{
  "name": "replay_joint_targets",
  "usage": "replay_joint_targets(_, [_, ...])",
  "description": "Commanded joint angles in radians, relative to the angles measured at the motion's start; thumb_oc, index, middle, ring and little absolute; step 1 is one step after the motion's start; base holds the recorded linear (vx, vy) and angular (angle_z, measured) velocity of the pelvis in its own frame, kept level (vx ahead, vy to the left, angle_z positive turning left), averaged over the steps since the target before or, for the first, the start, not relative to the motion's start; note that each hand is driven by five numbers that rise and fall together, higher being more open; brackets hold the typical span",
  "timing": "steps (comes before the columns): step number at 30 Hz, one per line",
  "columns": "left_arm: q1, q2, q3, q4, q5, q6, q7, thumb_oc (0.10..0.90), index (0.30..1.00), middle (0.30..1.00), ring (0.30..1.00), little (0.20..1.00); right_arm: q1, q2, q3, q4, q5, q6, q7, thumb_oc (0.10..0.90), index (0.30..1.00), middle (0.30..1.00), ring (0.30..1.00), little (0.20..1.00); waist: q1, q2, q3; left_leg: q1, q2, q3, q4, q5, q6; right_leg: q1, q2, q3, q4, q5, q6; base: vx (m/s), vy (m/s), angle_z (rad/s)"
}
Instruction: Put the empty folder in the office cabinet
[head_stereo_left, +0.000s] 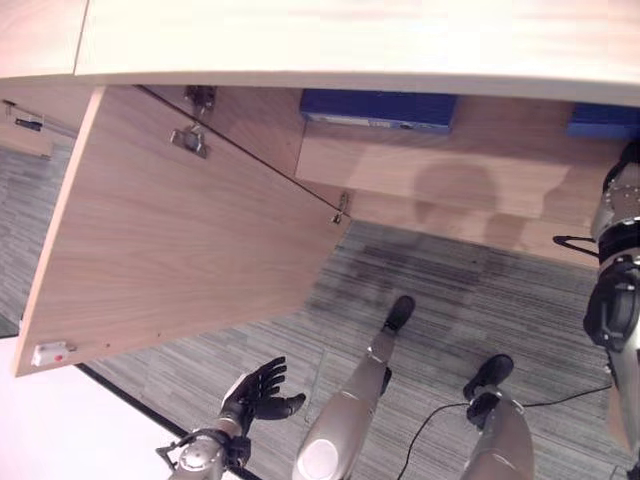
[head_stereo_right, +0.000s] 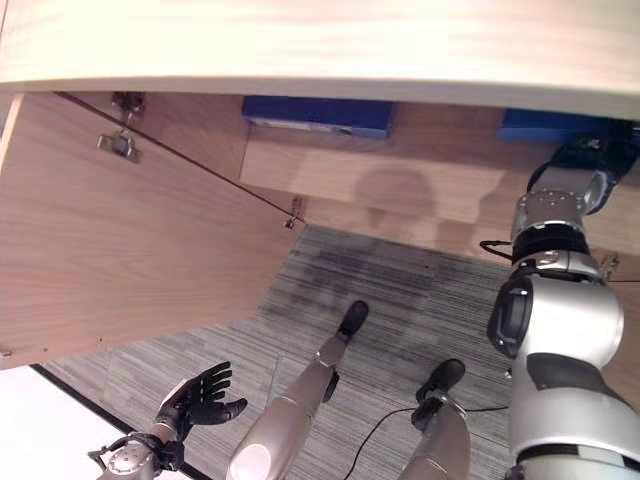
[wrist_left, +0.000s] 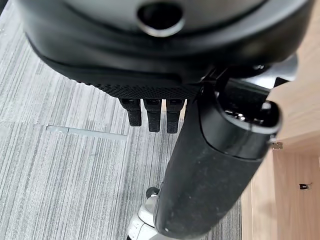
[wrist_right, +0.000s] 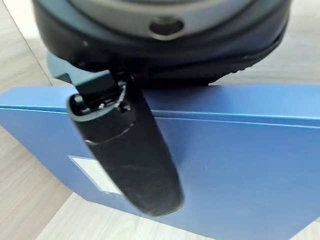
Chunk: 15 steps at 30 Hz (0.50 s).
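Observation:
A blue folder (wrist_right: 235, 165) with a white label lies flat inside the open wooden cabinet (head_stereo_right: 400, 190), at its right end (head_stereo_right: 545, 123). My right hand (wrist_right: 135, 155) reaches into the cabinet there, its thumb laid across the folder's face and the folder's edge against its palm; the fingers are hidden beyond the folder. My left hand (head_stereo_left: 255, 392) hangs low over the floor at the lower left, its fingers spread and holding nothing.
A second blue folder (head_stereo_left: 380, 108) lies on the cabinet shelf further left. The cabinet door (head_stereo_left: 180, 230) stands swung open on the left, above my left hand. The cabinet's top board (head_stereo_left: 350, 40) runs across the upper view. Grey striped carpet (head_stereo_left: 440, 300) covers the floor.

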Motion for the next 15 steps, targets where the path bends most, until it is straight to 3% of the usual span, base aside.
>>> replay_joint_targets(1, [-0.032,0.069,-0.022,0.086,-0.007,-0.025,0.05,0.8,0.9,0.9,0.9,0.9,0.005,-0.098,0.055,0.023,-0.048,0.009,-0.062,0.8,0.9,0.9,0.9,0.9,0.022,-0.008,0.022,0.128,0.06,-0.001,0.019,-0.221,-0.029,0.145,0.048,-0.026,-0.089,-0.113,0.068,0.02,-0.027,0.06])
replay_joint_targets(9, [-0.051,0.087,-0.04,0.138,0.064,-0.028,0.13,0.8,0.9,0.9,0.9,0.9,0.001,-0.085,0.071,0.138,-0.112,0.089,-0.223,0.8,0.9,0.9,0.9,0.9,0.014,-0.055,0.015,0.217,0.073,-0.02,-0.027,-0.217,-0.037,0.262,0.072,-0.056,-0.157,-0.099,0.06,0.03,-0.063,0.03])
replay_joint_targets(11, [-0.055,0.082,-0.046,0.162,0.085,-0.025,0.139,0.8,0.9,0.9,0.9,0.9,0.017,-0.095,0.085,0.182,-0.165,0.154,-0.249,0.8,0.9,0.9,0.9,0.9,0.018,-0.078,0.003,0.257,0.08,-0.029,-0.055,-0.21,-0.046,0.322,0.081,-0.077,-0.196,-0.091,0.057,0.04,-0.065,0.06])
replay_joint_targets(15, [-0.055,0.073,-0.057,0.171,0.097,-0.023,0.142,0.8,0.9,0.9,0.9,0.9,0.043,-0.105,0.095,0.236,-0.218,0.21,-0.268,0.8,0.9,0.9,0.9,0.9,0.025,-0.095,-0.011,0.296,0.086,-0.043,-0.08,-0.201,-0.053,0.383,0.093,-0.106,-0.233,-0.081,0.056,0.04,-0.051,0.07])
